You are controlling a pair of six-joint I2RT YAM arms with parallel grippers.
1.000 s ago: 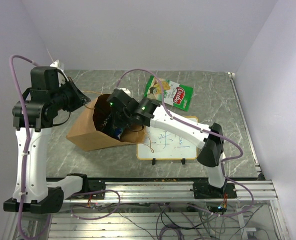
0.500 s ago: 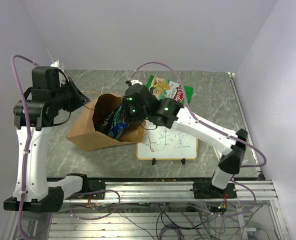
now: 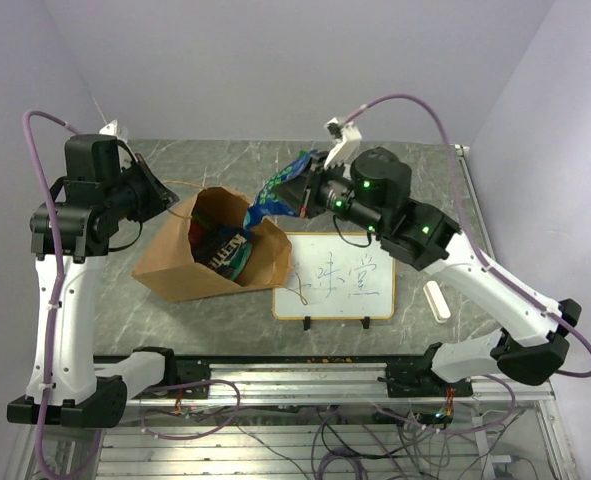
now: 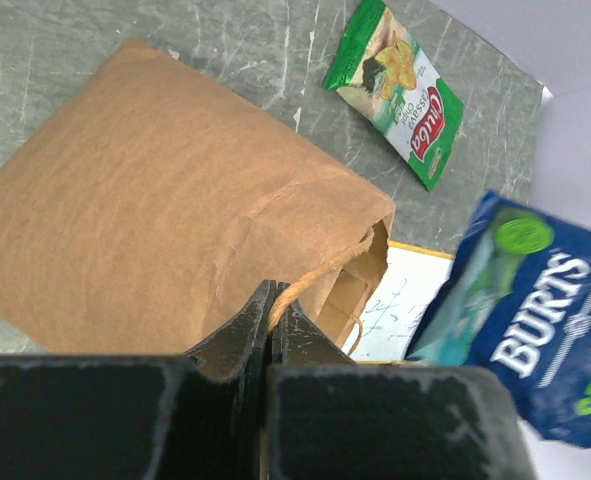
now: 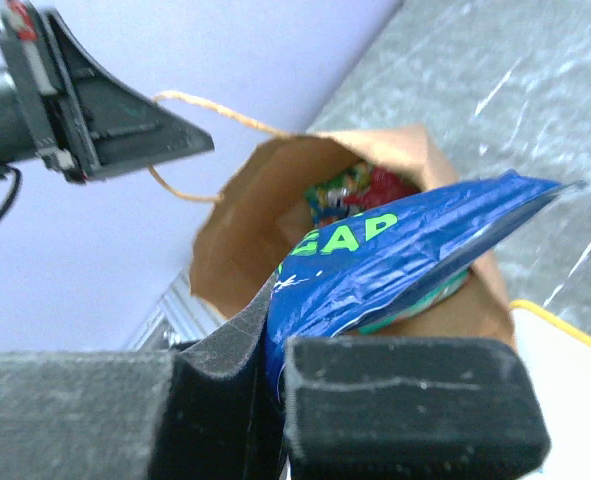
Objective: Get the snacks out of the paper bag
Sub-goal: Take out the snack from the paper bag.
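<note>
The right arm's fingers (image 5: pixel 273 300), clamped tight on a glossy dark blue snack packet with white lettering (image 3: pixel 278 190), hold it in the air just beside the open mouth of the brown kraft paper bag (image 3: pixel 175 265). The bag lies on its side toward the left edge of the grey marbled counter (image 3: pixel 445 200). The left arm's fingers (image 4: pixel 271 305) are pinched closed on the bag's thin twisted string handle (image 5: pixel 220 115); more packets (image 3: pixel 227 247) sit inside, and a green chip bag with a red logo (image 4: pixel 397 92) lies flat near the far edge.
</note>
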